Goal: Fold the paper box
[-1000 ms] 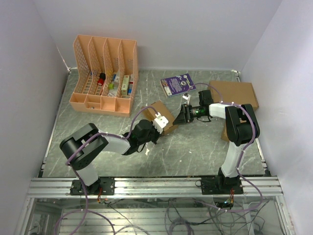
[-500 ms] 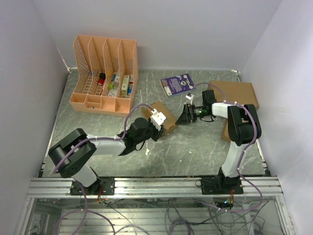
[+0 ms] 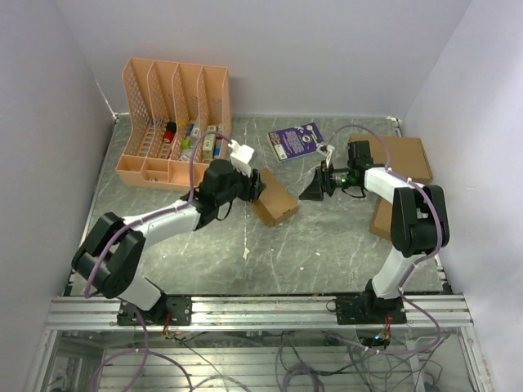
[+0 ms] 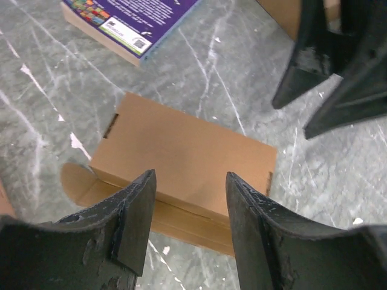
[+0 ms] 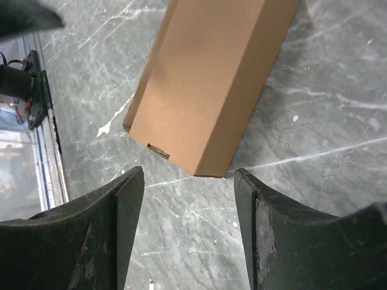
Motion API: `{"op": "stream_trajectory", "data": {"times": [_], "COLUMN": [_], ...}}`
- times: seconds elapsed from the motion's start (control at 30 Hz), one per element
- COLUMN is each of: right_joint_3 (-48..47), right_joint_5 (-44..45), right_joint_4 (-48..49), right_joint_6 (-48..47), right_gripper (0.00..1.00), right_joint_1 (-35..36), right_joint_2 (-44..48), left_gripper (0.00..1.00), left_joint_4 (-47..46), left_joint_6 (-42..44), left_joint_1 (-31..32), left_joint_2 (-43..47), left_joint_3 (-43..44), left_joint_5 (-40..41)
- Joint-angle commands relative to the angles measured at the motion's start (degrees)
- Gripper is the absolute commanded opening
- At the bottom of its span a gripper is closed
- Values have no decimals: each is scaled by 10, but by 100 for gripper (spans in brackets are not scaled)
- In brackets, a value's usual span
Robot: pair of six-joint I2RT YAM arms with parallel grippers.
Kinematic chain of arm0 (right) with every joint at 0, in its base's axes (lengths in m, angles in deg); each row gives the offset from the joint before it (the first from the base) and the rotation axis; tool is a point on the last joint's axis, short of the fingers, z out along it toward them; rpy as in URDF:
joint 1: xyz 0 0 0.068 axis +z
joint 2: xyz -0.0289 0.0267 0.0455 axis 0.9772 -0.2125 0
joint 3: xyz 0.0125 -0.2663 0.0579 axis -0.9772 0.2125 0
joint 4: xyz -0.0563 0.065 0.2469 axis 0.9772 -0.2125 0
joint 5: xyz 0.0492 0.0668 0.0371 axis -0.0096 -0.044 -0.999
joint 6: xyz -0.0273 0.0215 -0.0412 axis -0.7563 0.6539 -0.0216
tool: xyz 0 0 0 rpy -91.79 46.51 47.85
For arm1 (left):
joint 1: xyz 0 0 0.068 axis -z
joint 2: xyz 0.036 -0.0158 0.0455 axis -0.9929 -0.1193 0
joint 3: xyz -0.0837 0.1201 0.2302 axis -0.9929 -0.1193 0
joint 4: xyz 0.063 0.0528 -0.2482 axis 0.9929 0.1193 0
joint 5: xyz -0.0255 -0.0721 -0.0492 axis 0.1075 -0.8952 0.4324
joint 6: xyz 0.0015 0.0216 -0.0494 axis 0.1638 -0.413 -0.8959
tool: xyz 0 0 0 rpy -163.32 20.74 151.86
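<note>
Tabletop [image 3: 327,245]: grey marbled surface. You have both arms reaching from the near rail toward its middle.
Left claw [image 3: 252,184]: released. Its fingers [image 4: 136,217] are spread with nothing clamped between them. It sits at the left end of the paper box, looking down on the box's top face. You cannot tell whether it is touching.
Paper box [image 3: 274,198]: small slim brown carton lying flat near the middle of the tabletop, between your two claws, with its long axis slanted. The left wrist view shows a plain closed top face. A rounded flap [image 4: 75,181] lies out flat on the tabletop at one end.
Right claw [image 3: 312,188]: released, fingers [image 5: 257,223] apart and empty. It is just beside the box's right side. In the right wrist view the box's end lies ahead of the fingertips, outside the gap.
Second small carton [image 3: 381,216]: brown, at the right, partly hidden by the right arm.
Large cardboard box [image 3: 396,155]: flat and brown, at the far right.
Purple book [image 3: 297,140]: lies flat just beyond the claws.
File organizer [image 3: 174,122]: peach-pink, at the far left. Its slots hold small items too small to identify.
</note>
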Motion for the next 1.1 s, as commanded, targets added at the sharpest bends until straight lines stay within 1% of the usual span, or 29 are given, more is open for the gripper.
{"op": "stream_trajectory", "data": {"times": [0.0,0.1,0.13,0.2,0.23,0.33,0.4,0.43,0.47,0.5,0.6,0.7,0.8,0.93,1.07], "right_joint_3": [11,15,16,14,13,9,9,10,10,9,5,-10,-13,-6,-10], "right_joint_5": [1,21,26,32,34,44,54,59,60,62,55,25,23,17,17], "right_joint_4": [9,16,16,14,11,8,8,10,10,7,-13,-70,-97,-103,-117], "right_joint_6": [-38,-40,-41,-41,-43,-42,-41,-40,-41,-43,-66,-144,-202,-231,-253], "right_gripper": [60,56,53,41,33,10,1,0,0,0,0,0,0,0,3], "right_joint_1": [-4,-3,-4,-3,-4,-3,-3,-3,-4,-3,-3,-3,-2,-3,-3], "right_joint_2": [47,64,67,70,69,69,69,68,69,68,69,68,79,89,84], "left_gripper": [61,62,63,61,57,38,22,14,9,7,7,7,7,7,7], "left_joint_4": [74,111,124,149,163,216,247,255,261,269,286,292,290,287,272], "left_joint_6": [-55,-69,-71,-66,-62,-47,-38,-33,-27,-23,-15,-13,-12,-9,-12], "left_joint_1": [-62,-102,-114,-124,-128,-139,-144,-145,-146,-146,-146,-146,-146,-140,-129], "left_joint_2": [-39,-87,-105,-139,-156,-204,-232,-242,-253,-263,-293,-306,-308,-299,-270], "left_joint_3": [63,118,142,179,197,251,278,289,299,309,335,341,333,316,283], "left_joint_5": [-62,-80,-80,-80,-67,-35,-18,-11,-8,-7,-18,-31,-43,-61,-72]}}
